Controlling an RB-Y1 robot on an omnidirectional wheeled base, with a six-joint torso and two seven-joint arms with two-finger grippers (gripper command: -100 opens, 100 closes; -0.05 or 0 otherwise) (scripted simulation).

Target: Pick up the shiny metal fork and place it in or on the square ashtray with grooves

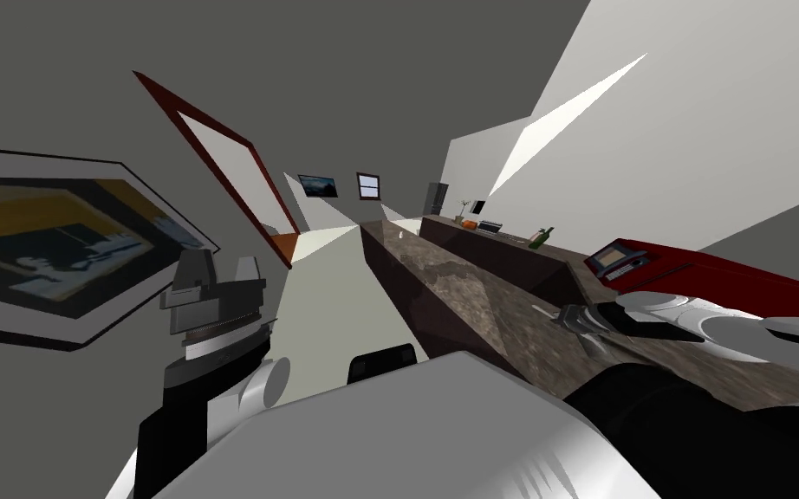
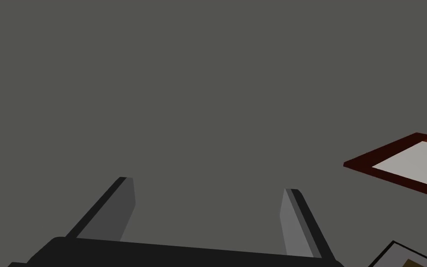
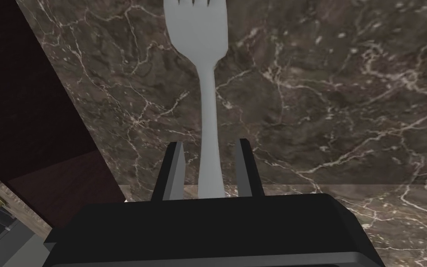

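A pale grey fork (image 3: 197, 34) lies lengthwise along my right gripper (image 3: 210, 144), tines pointing away, over a brown marbled counter (image 3: 328, 92). The two fingers have closed in on its handle, one on each side, with only slim gaps showing. In the head view the right gripper (image 1: 573, 319) hovers over the near part of the long counter (image 1: 458, 281), at my right. My left gripper (image 2: 208, 185) is open and holds nothing; it is raised at my left (image 1: 197, 275) in front of a grey wall.
The counter's dark side panel (image 3: 27, 120) drops away beside the fork. Farther along stand an orange item (image 1: 470, 223), a dark flat thing (image 1: 490, 227) and a green bottle (image 1: 542, 237). A red appliance stands beyond the counter. A pale floor strip (image 1: 328, 286) runs left of the counter.
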